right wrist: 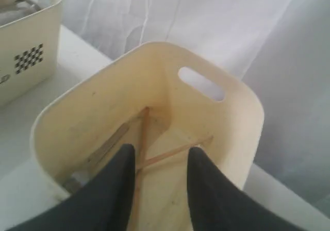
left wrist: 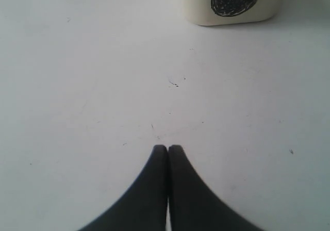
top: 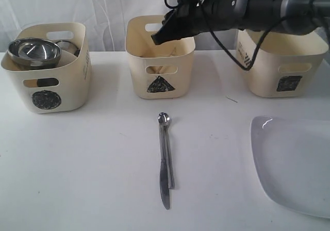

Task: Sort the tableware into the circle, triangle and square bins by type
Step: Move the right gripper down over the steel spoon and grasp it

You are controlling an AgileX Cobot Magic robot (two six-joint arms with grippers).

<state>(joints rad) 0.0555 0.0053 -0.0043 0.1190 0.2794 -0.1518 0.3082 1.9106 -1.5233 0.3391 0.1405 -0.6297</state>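
My right gripper [top: 157, 37] hangs open over the triangle bin [top: 161, 71], nothing between its fingers [right wrist: 160, 151]. Inside that bin [right wrist: 232, 112] lie two crossed wooden chopsticks [right wrist: 144, 130] and a grey steel utensil handle [right wrist: 107, 144]. A steel spoon [top: 164, 119] and a knife [top: 165, 187] lie side by side on the table in front of the triangle bin. The large white plate [top: 294, 164] sits at the front right. A steel bowl [top: 33, 51] and a mug [top: 67, 46] rest in the circle bin [top: 46, 94]. My left gripper [left wrist: 168, 148] is shut, empty, above bare table.
The square bin [top: 283, 81] stands at the back right under my right arm [top: 258, 4]. A white curtain hangs behind the bins. The circle bin's front [left wrist: 232, 4] shows ahead of my left gripper, and its side [right wrist: 28, 55] shows in the right wrist view.
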